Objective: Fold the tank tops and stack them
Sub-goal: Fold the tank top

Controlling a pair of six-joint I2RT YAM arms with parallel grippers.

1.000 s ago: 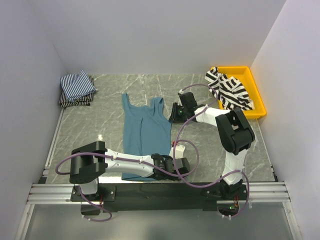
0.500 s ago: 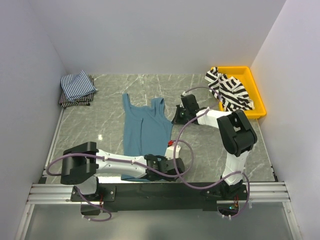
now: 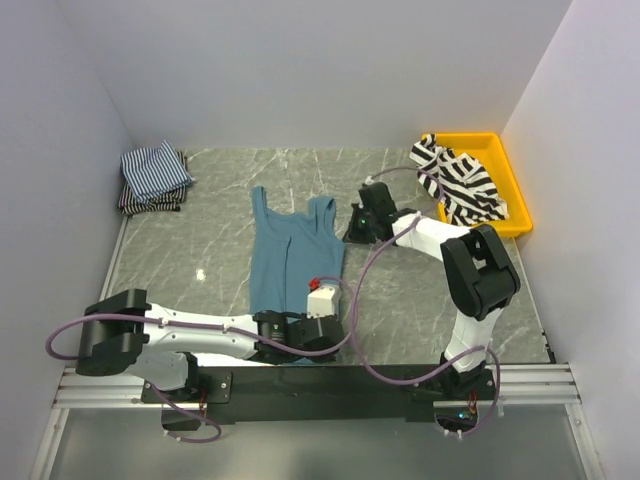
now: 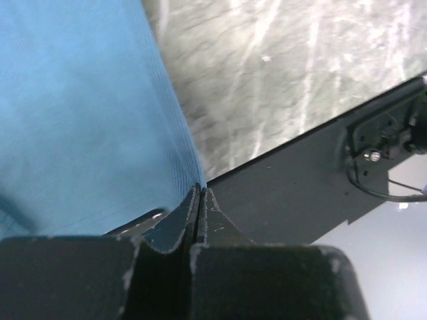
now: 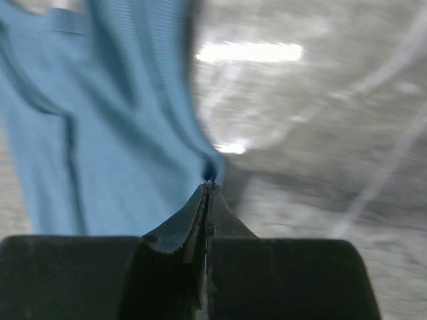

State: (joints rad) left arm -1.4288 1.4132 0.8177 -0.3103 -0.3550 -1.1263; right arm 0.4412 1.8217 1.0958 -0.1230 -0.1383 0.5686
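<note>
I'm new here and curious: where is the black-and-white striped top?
In the overhead view, the broad-striped black-and-white cloth top lies in the yellow plastic tray at the far right, spilling over its left rim.

Your worktop (image 3: 420, 300) is a grey, marble-patterned slab closed in by plain white walls (image 3: 300, 70) on its left, far and right sides. A yellow plastic tray (image 3: 514, 185) sits in its far right corner against the right wall, and a small white speck (image 3: 201, 273) lies near the left edge. Along the near edge runs a silver aluminium rail (image 3: 110, 385) with a black plate (image 3: 330, 380) across its middle.
</note>
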